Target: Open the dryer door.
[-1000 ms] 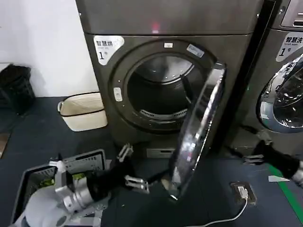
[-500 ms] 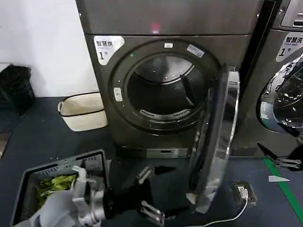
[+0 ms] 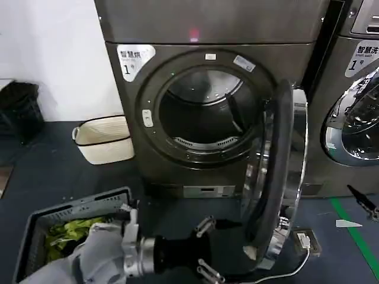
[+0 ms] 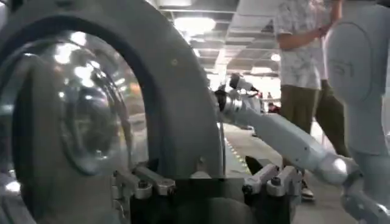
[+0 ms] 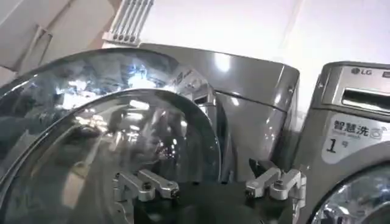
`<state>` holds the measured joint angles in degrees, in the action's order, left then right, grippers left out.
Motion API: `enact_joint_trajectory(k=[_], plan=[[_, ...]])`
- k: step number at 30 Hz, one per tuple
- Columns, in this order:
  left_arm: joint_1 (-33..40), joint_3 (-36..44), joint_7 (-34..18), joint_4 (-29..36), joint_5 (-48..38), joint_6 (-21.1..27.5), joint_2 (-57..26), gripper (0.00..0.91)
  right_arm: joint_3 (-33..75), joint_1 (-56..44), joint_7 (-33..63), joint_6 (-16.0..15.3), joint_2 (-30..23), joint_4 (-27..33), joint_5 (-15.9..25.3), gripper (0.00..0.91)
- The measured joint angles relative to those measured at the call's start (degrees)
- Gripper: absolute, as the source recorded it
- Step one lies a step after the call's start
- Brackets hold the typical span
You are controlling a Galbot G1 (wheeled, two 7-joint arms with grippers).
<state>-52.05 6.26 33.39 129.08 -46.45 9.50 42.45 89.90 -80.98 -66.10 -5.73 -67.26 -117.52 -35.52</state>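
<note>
Dark flooring (image 3: 53,171) ran beneath a dark grey-brown dryer (image 3: 207,29) set against a white wall (image 3: 53,53), with a second, partly seen machine (image 3: 355,89) at 3 o'clock of it. At 9 o'clock of the dryer a cream basket (image 3: 103,139) stood on the floor, and at 7 o'clock a grey crate (image 3: 74,213) held green items. The dryer door (image 3: 278,177) stood swung wide on its right-hand hinge, seen nearly edge-on in the head view at 4 o'clock of the uncovered drum opening (image 3: 204,112); its grey inner rim faced the opening and its chrome ring faced away. The left gripper (image 3: 208,251) reached out low at 6 o'clock of the opening, its fingers spread apart and holding nothing, the tips near the lower edge of the door; contact could not be determined. In the left wrist view the door's grey rim and domed glass (image 4: 91,122) rose just beyond the spread fingers (image 4: 149,182). The right gripper (image 5: 210,182) appeared in its own wrist view with fingers parted and empty, in front of the door's chrome ring and glass. A small floor socket with a white cable (image 3: 303,241) lay at 5 o'clock of the door.
</note>
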Motion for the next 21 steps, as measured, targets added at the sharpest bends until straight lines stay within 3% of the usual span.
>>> enact_joint_trajectory(k=[21], plan=[[18.0, 19.9, -0.4, -4.4, -1.1, -3.3, 1.5, 0.907, 6.4, -3.3, 0.7, -0.2, -0.3, -1.1, -3.2, 0.907]])
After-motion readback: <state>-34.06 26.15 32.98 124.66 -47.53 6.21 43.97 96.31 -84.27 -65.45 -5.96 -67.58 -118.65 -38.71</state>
